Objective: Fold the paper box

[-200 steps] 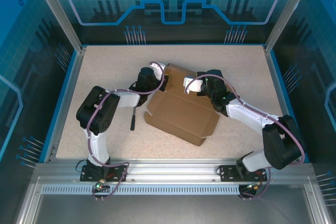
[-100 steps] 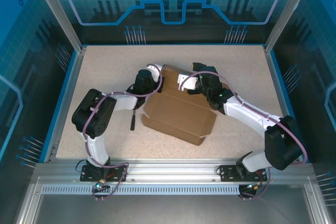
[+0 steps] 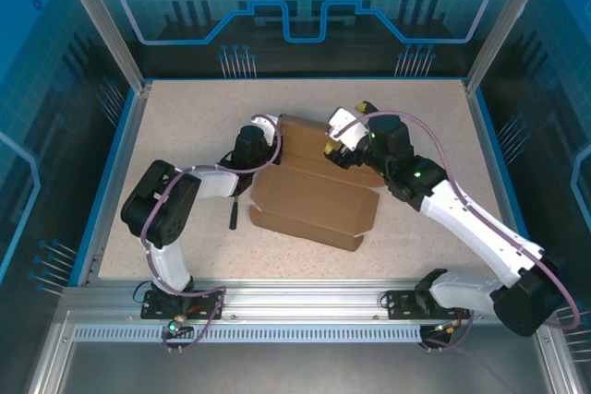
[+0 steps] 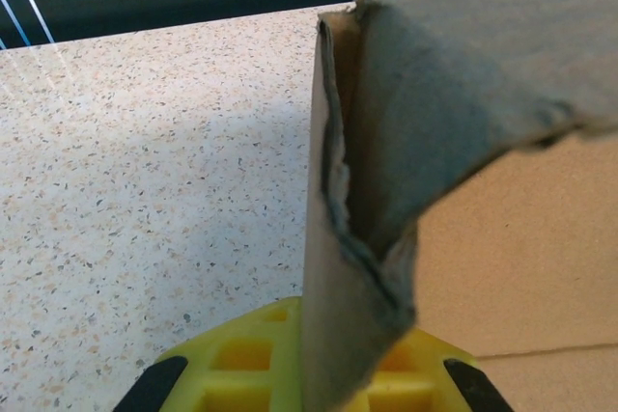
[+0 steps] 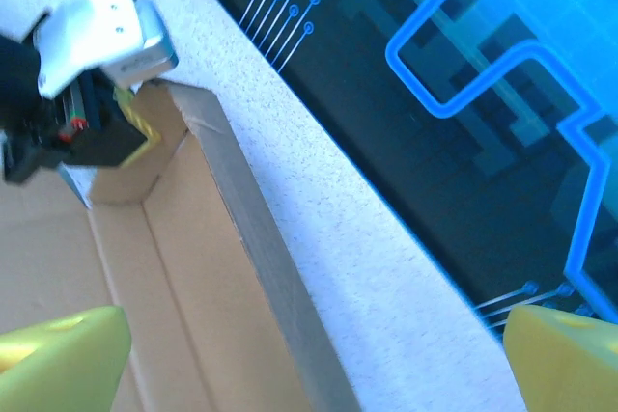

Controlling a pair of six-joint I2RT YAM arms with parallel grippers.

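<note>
Thing: paper box [image 3: 309, 200], plain brown cardboard
Shape: shallow rectangular tray, open on top
Walls: far wall upright, far-left corner flap folded inward with a frayed edge
Pose: base flat, turned slightly askew
Place: middle of the speckled table [image 3: 185, 126]

1. I count one paper box [image 3: 314, 196], lying on the one tabletop [image 3: 185, 117].
2. I count one small black stick-shaped item [image 3: 234, 213], just left of the paper box.
3. I count two arms: the left arm [image 3: 171, 196] to the left of the paper box and the right arm [image 3: 462, 214] to its right.
4. I count two tools: the left tool [image 3: 272, 136] at the paper box's far-left corner and the right tool [image 3: 346, 138] at its far edge.
5. On the right tool I count two yellow fingertips [image 5: 60, 352].
</note>
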